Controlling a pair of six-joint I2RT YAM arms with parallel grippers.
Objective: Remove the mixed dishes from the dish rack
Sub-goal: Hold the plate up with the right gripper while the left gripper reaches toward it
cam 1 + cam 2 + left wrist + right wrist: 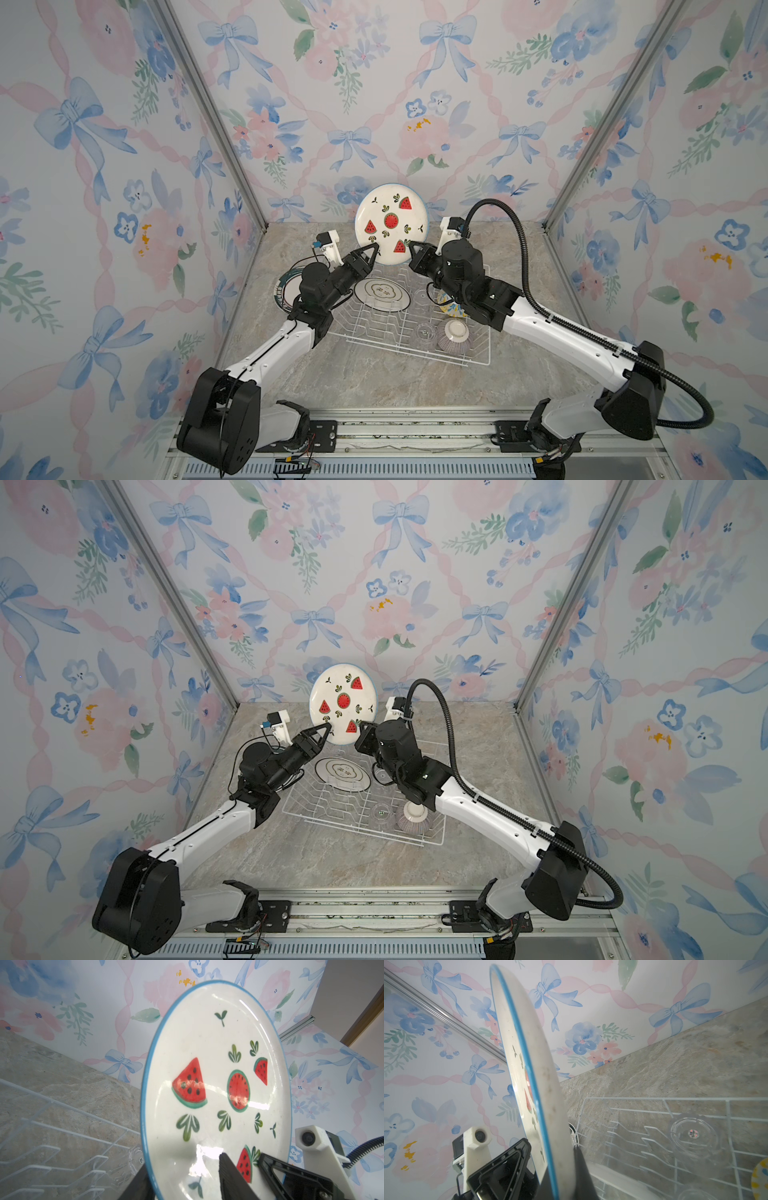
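With the watermelon plate [390,224] held upright above the dish rack [478,357], the right gripper [415,249] pinching its rim and the left gripper [372,252] with jaws half-narrowed astride the opposite rim, the right should release only once the left clamps firmly.

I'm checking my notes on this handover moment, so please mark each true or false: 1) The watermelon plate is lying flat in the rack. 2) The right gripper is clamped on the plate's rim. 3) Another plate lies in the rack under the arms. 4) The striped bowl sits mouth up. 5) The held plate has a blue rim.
1) False: the watermelon plate is held upright above the rack.
2) True: the right gripper is shut on its rim.
3) True: a plate lies there.
4) False: the striped bowl is upside down, foot up.
5) True.
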